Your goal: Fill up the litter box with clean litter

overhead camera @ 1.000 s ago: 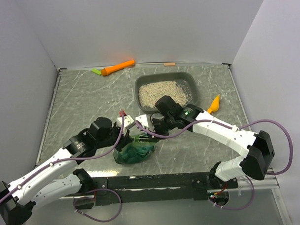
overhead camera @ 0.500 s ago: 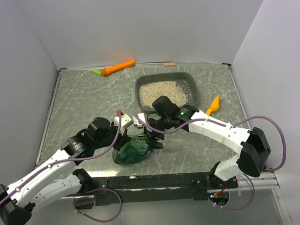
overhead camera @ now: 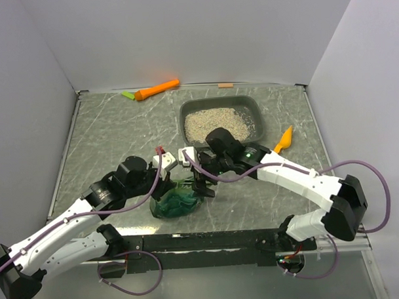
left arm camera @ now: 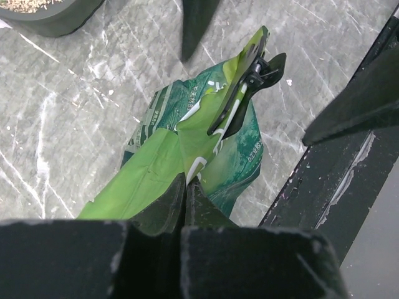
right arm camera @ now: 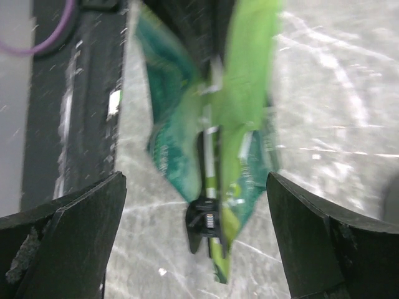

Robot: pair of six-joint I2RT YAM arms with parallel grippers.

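The shallow dark grey plastic litter box (overhead camera: 217, 100) sits near the back of the marbled grey table (overhead camera: 107, 139) and holds a layer of beige sandy clean litter (overhead camera: 216, 124). Nearer the arms, the left gripper (left arm camera: 186, 187) is clamped on the crinkled green-teal glossy bag (left arm camera: 187, 137), which carries what looks like a black clip (left arm camera: 246, 93). The right gripper (right arm camera: 194, 180) hangs just above the bag, jaws spread wide and holding nothing.

Soft, even light comes from above; shadows are weak. Pale glare streaks the bench (overhead camera: 107, 126) in front of the green bag (overhead camera: 178, 203). In the right wrist view this bag is motion-blurred, but the right tool (right arm camera: 194, 212) around it is sharp.
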